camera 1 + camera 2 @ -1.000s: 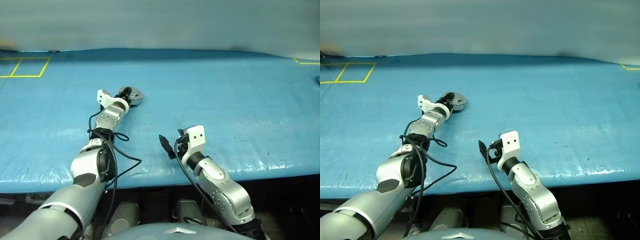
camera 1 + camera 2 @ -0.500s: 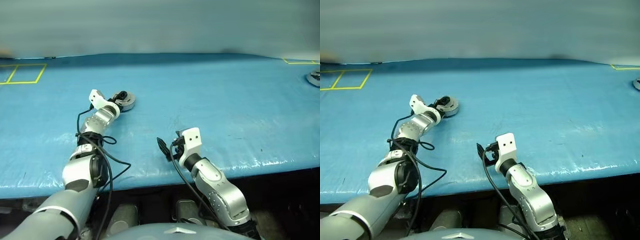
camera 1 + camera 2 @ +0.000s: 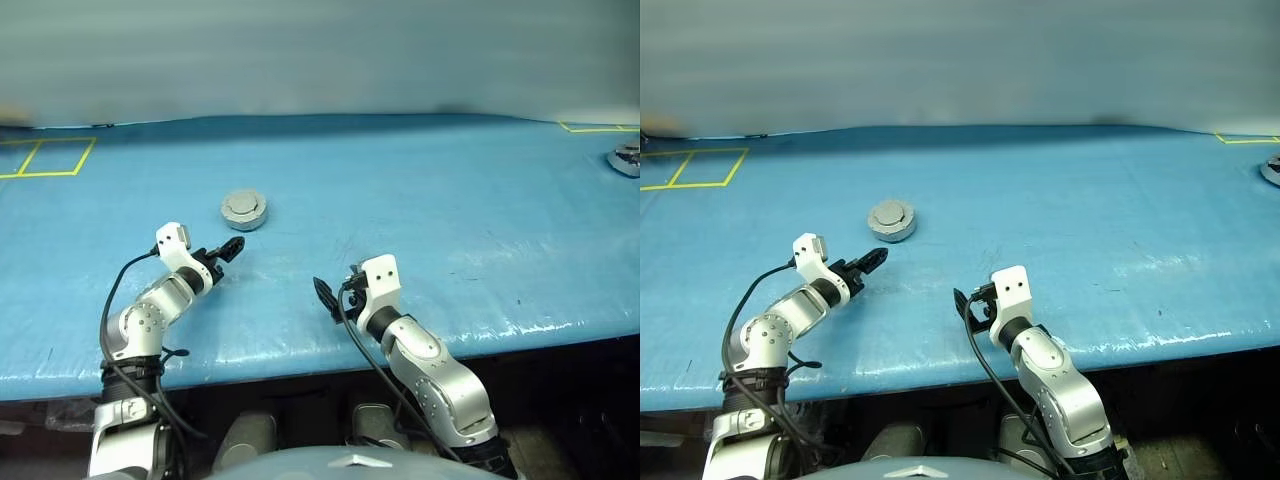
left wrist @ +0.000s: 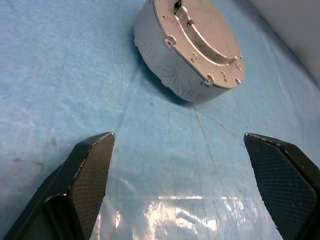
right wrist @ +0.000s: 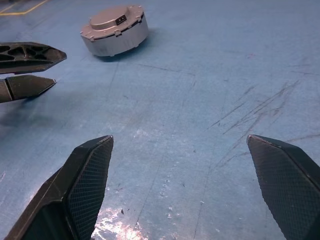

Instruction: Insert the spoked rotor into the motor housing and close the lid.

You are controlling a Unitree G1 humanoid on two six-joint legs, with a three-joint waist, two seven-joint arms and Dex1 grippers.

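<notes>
Since a second ago your left end effector [image 3: 232,246] has let go of the lid and drawn back toward the robot; its black fingers now stand wide apart, empty. Just ahead of it, apart from the fingertips, the small round grey metal motor housing [image 3: 244,209] sits on the blue surface [image 3: 450,200] with its plain grey hinged lid [image 4: 200,35] shut, so you cannot see inside. Your right end effector [image 3: 325,293] hovers spread, empty, the housing well ahead to its left.
</notes>
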